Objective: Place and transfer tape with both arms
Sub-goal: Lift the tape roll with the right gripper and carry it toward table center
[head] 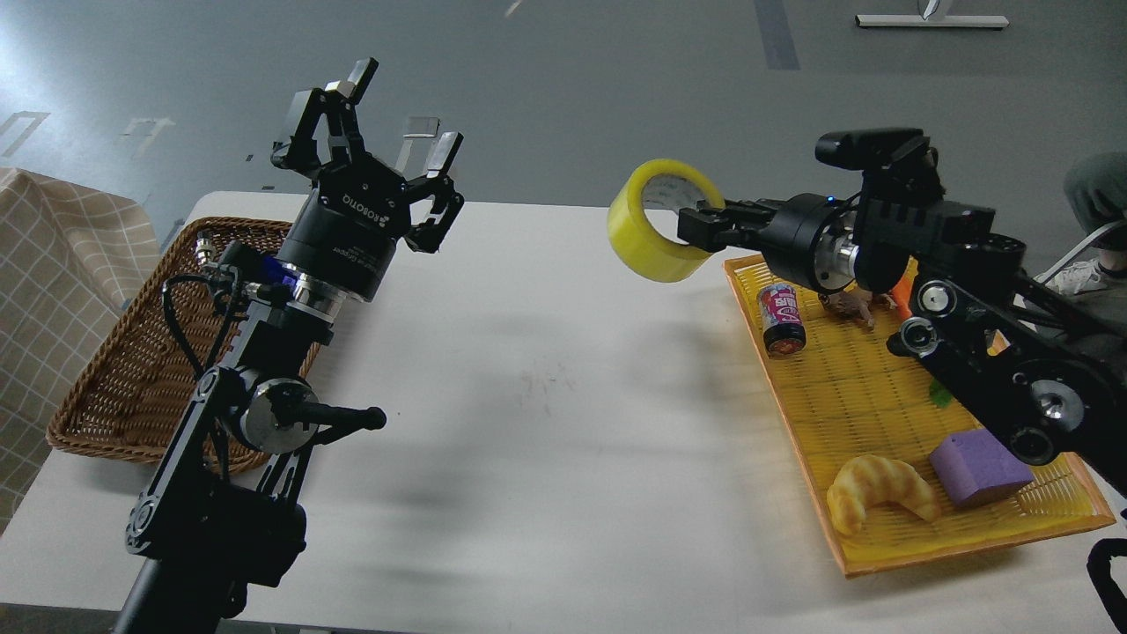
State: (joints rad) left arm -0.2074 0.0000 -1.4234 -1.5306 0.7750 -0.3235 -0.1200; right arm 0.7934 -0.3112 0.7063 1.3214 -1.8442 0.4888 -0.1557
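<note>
With the right gripper clamped on the rim of the tape, held in the air above the table, the handover goes best if the wide-open left gripper closes on the roll's free side before release.

A translucent yellow tape with a grey-white core, a brown wicker basket, a yellow mesh tray edged in orange, a purple block, a golden croissant and a beige checked cloth surround a white table.
</note>
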